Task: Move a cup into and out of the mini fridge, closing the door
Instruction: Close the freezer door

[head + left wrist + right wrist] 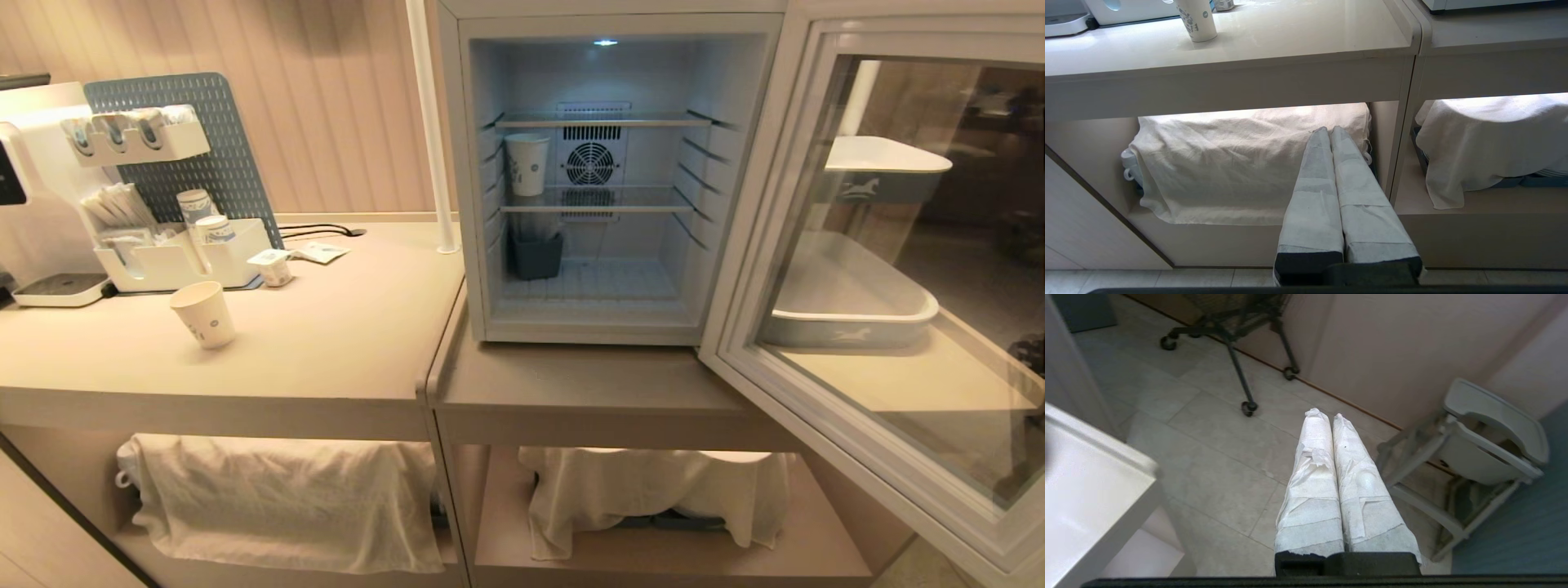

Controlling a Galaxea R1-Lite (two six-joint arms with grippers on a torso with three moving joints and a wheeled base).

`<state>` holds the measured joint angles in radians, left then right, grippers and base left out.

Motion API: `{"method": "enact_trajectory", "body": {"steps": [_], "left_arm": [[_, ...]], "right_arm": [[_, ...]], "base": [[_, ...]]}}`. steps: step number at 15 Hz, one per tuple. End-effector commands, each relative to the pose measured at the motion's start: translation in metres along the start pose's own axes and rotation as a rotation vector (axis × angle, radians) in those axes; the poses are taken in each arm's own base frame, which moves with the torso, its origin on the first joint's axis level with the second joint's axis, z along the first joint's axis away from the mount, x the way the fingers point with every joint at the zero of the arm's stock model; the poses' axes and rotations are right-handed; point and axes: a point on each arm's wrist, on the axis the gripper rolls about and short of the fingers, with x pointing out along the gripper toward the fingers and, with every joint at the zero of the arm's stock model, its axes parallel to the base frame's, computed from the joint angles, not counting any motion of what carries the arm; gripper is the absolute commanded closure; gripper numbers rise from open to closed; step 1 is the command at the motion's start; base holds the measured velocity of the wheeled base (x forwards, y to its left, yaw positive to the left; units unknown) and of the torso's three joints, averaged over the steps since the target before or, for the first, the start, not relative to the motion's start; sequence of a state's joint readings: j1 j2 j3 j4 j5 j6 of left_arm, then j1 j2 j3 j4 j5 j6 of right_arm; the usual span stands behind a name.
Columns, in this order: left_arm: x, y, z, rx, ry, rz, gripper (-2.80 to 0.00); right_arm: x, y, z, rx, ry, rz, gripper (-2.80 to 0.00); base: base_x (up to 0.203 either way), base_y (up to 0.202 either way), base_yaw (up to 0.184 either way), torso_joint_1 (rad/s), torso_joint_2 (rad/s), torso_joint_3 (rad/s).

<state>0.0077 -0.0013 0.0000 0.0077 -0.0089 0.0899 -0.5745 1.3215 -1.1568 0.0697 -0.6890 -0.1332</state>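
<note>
The mini fridge stands lit on the counter, and its door is swung wide open to the right. One small white paper cup stands upright at the left of the middle wire shelf inside. A second white cup stands on the counter to the left. Neither arm shows in the head view. My left gripper is shut and empty, low in front of the cloth-covered under-shelf. Also shut and empty, my right gripper hangs over the floor, beside a white panel edge.
A water dispenser, an organiser with a cup stack and a creamer tub sit at the counter's left. A dark bin stands on the fridge floor. Trays show through the door glass. A wheeled cart and a high chair stand on the floor.
</note>
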Motion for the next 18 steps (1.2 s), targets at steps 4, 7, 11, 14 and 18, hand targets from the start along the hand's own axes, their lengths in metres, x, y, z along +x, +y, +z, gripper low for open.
{"method": "enact_trajectory", "body": {"steps": [4,7,11,14,18], "left_arm": [[0.0,0.0,0.0,0.001,0.0,-0.001,0.0],[0.0,0.0,0.0,0.001,0.0,0.0,0.0],[0.0,0.0,0.0,0.001,0.0,-0.001,0.0],[0.0,0.0,0.0,0.001,0.0,0.0,0.0],[0.0,0.0,0.0,0.001,0.0,0.0,0.0]], "right_arm": [[-0.01,0.01,0.002,-0.011,-0.021,0.062,0.0],[-0.019,0.018,0.004,-0.016,-0.044,0.144,0.0],[-0.036,0.034,0.005,-0.011,-0.07,0.273,0.0],[-0.05,0.044,0.006,-0.02,-0.093,0.378,0.0],[-0.075,0.054,0.006,-0.012,-0.133,0.579,0.0]], "base": [[0.0,0.0,0.0,0.0,0.0,0.0],[0.0,0.0,0.0,0.0,0.0,0.0],[0.0,0.0,0.0,0.0,0.0,0.0],[0.0,0.0,0.0,0.0,0.0,0.0],[0.0,0.0,0.0,0.0,0.0,0.0]]}}
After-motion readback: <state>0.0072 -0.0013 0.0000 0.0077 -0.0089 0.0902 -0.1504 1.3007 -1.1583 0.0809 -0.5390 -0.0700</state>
